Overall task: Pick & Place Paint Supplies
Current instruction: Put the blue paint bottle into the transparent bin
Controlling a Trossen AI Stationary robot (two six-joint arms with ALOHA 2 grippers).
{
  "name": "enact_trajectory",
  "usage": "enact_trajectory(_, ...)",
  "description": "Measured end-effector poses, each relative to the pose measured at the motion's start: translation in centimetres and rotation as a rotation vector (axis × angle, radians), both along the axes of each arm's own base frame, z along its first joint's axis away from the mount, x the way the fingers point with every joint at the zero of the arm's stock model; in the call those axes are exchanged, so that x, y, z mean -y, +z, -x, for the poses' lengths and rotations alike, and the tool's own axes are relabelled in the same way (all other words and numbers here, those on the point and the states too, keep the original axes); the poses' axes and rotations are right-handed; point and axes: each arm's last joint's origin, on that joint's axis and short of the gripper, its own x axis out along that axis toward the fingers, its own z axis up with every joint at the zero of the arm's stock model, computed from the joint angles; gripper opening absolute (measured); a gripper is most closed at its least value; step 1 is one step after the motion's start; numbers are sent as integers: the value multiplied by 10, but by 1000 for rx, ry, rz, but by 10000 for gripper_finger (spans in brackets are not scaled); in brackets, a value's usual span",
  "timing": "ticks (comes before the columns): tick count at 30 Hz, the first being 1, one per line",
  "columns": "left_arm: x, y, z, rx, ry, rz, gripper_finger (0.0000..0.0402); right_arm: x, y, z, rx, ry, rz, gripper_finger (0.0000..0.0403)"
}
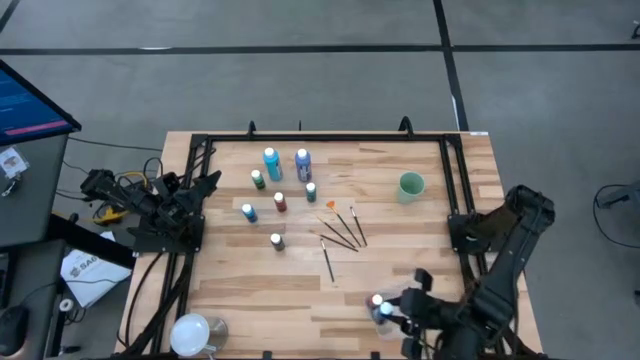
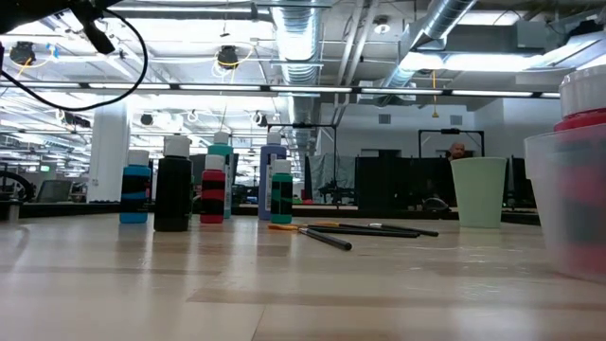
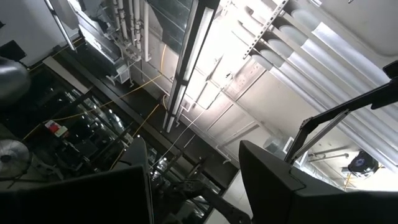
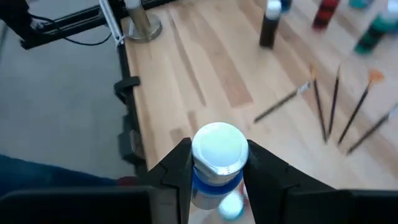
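Gripping a white-capped paint bottle [image 4: 217,163] between its two fingers, the right gripper [image 1: 395,310] sits at the lower right of the high view, over the clear plastic tub [image 1: 400,300] near the table's [image 1: 250,290] bottom edge. The main risk, as I judge it, is the release: the bottle is held just below its cap, and if the fingers part while it is tilted or off the tub's middle, it could strike the rim and roll out, or knock a bottle that seems to lie in the tub already; how many are in there I cannot tell.

Across the middle of the table, the remaining supplies wait. A cluster of paint bottles [image 1: 280,190] stands at upper centre of the high view, close enough together that reaching for one may topple a neighbour. Just right of them lie the paintbrushes [image 1: 345,230], fanned out flat and nearly touching; thin and low, they look hard to pinch singly. One dark bottle [image 1: 277,241] stands apart below the cluster.

The pale green cup [image 1: 411,185] stands at upper right of the table, well clear of the tub. Nothing lies between the tub and the brushes.

The left gripper [image 1: 205,185] waits at the left edge, fingers partly open and empty, pointing up toward the ceiling.
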Motion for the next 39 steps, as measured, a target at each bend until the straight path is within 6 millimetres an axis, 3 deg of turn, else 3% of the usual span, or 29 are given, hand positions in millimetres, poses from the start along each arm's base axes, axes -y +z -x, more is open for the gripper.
enact_trajectory(14,0,0,0,0,0,0,132,-7,-67,41,-78,-128,-54,104)
enact_trajectory(26,0,0,0,-1,0,0,132,-6,-92,40,-63,-120,-69,104)
enact_trajectory(39,0,0,0,-5,9,6,132,-26,-128,28,-70,-106,-36,109)
